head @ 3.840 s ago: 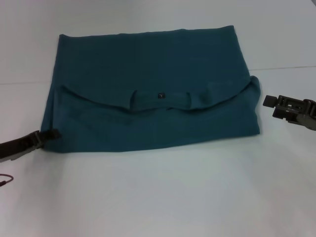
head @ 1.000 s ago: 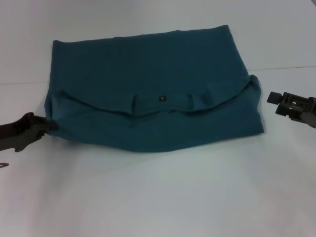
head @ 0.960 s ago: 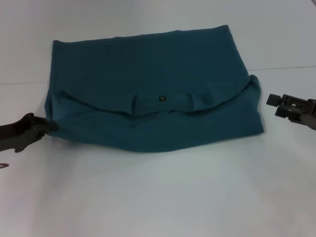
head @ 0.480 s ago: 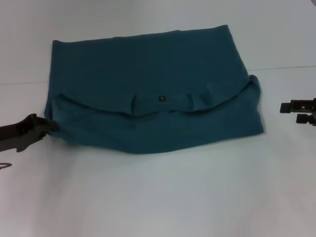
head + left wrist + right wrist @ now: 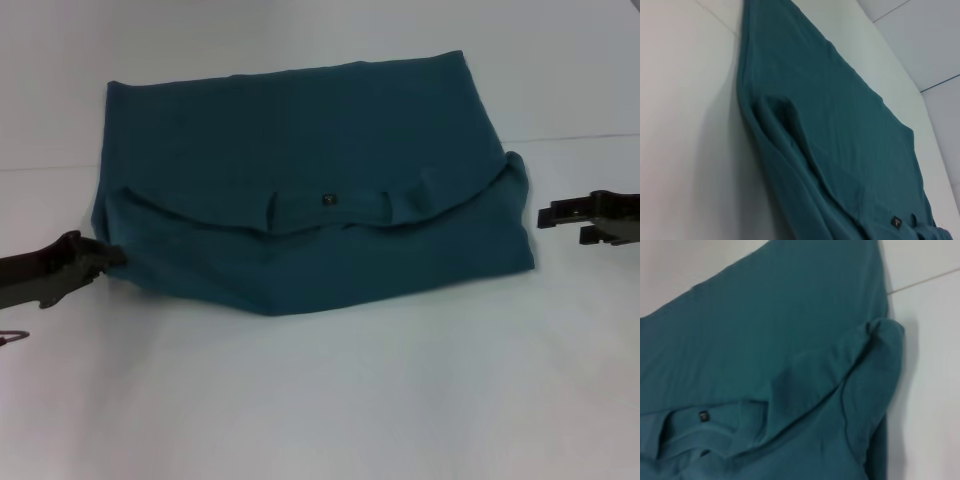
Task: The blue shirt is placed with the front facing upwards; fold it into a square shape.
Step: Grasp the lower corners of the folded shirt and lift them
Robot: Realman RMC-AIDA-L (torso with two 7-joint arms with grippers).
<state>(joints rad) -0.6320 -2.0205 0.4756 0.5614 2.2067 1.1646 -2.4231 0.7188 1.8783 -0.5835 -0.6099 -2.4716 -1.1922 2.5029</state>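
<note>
The blue shirt (image 5: 310,190) lies partly folded in the middle of the white table (image 5: 320,400), its near portion doubled up over the body so the collar edge runs as a curved seam across it. A small dark label (image 5: 328,200) sits at the centre of that seam; its writing is too small to read. The left claw (image 5: 100,258) reaches in low from the left, tips pinching the shirt's near left corner. The right claw (image 5: 560,218) hovers level just beside the shirt's right edge, apart from the cloth, its fingers spread.
</note>
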